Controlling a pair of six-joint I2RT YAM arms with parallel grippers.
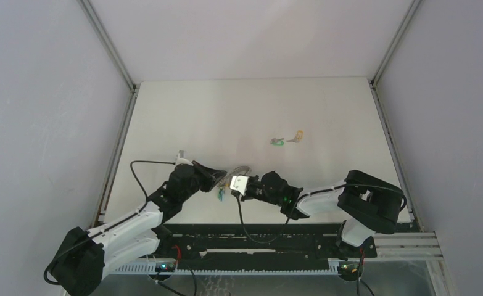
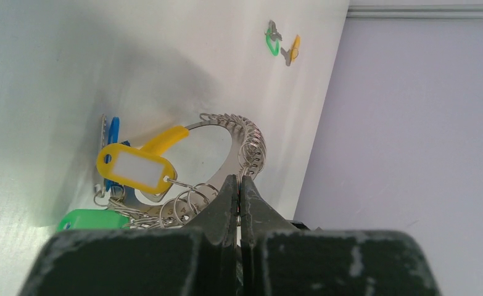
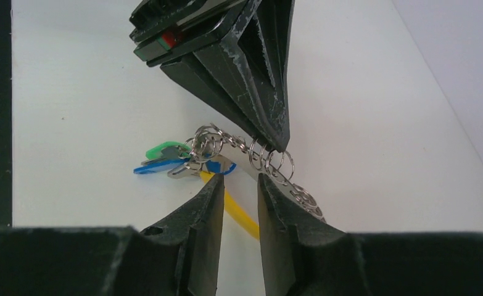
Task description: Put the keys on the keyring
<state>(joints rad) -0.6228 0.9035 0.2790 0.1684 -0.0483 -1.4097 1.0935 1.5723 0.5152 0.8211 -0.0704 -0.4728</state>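
The top external camera is looking down from above and behind the near edge. It is facing the far edge from well back and taking in the whole table (image 1: 325, 105). The left wrist camera is riding just behind the left gripper (image 2: 239, 183), low and very close to the surface, facing the far right corner. The right wrist camera is peering past the right gripper (image 3: 239, 185) towards the left edge, equally close, with the near edge running down its left side. All three are sharing the keyring (image 1: 241, 168) by the middle of the near edge. The top and left wrist views are also sharing the green key (image 2: 272, 43) and orange key (image 2: 295, 48) lying right of centre.
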